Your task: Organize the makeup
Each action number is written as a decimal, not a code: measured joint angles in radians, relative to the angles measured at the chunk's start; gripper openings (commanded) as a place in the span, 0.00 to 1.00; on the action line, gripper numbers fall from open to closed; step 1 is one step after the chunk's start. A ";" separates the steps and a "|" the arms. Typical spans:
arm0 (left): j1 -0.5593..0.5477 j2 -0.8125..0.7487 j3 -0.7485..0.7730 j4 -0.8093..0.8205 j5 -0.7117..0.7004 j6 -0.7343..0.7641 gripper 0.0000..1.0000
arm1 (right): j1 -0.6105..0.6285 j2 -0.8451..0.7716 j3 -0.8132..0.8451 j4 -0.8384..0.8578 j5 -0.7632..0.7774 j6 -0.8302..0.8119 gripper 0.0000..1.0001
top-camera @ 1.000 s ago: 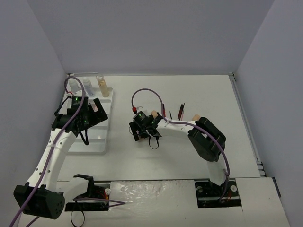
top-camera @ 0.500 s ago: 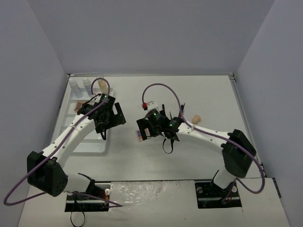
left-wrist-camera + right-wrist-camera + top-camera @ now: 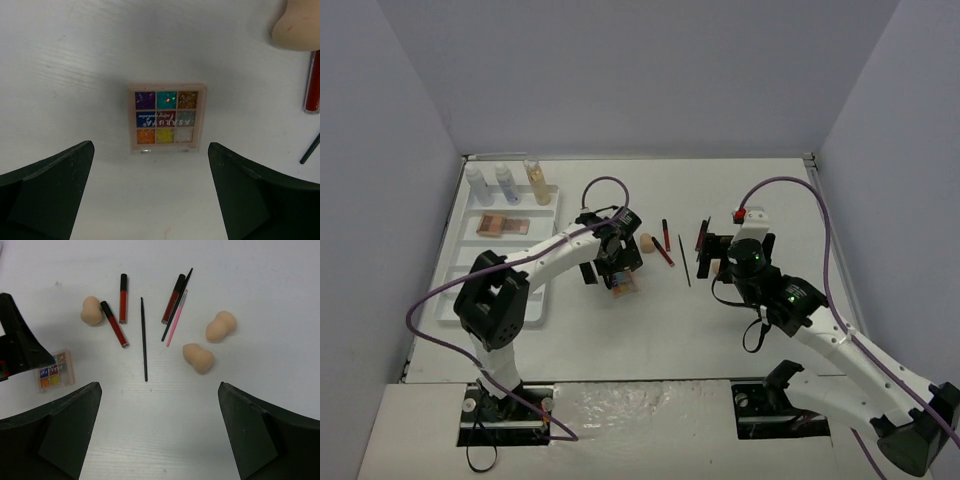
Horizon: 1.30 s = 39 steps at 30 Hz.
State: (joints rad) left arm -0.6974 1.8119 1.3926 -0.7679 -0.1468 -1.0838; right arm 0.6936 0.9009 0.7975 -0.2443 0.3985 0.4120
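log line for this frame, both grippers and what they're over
left gripper open over nine-pan eyeshadow palette | right gripper open, empty | three sponges, red tubes, brushes loose | three bottles in tray

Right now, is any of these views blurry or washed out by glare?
Left wrist: eyeshadow palette sharp, lettering visible, small glints on its glitter. Right wrist: thin black brush crisp, shadows soft. Top external: even light, table bright, small items tiny.
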 measured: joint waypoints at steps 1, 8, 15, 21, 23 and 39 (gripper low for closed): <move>-0.004 0.028 0.008 0.006 0.000 -0.011 0.97 | 0.000 -0.018 0.000 -0.008 0.008 -0.001 1.00; -0.026 0.165 0.047 0.020 0.006 -0.058 0.97 | -0.001 -0.046 -0.004 -0.049 0.017 -0.009 1.00; -0.035 0.176 0.049 0.023 0.008 -0.084 0.67 | -0.007 -0.046 -0.004 -0.060 0.007 -0.022 1.00; -0.035 0.167 0.037 0.027 0.009 -0.110 0.54 | -0.007 -0.041 -0.004 -0.060 0.006 -0.027 1.00; -0.034 0.163 0.036 0.020 0.009 -0.123 0.54 | -0.007 -0.038 -0.004 -0.060 0.005 -0.029 1.00; 0.349 -0.004 0.075 -0.001 0.011 -0.218 0.55 | -0.007 -0.039 -0.004 -0.060 -0.004 -0.054 1.00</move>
State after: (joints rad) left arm -0.3489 1.8076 1.4679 -0.7686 -0.1359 -1.3019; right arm 0.6868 0.8615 0.7933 -0.3044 0.3947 0.3584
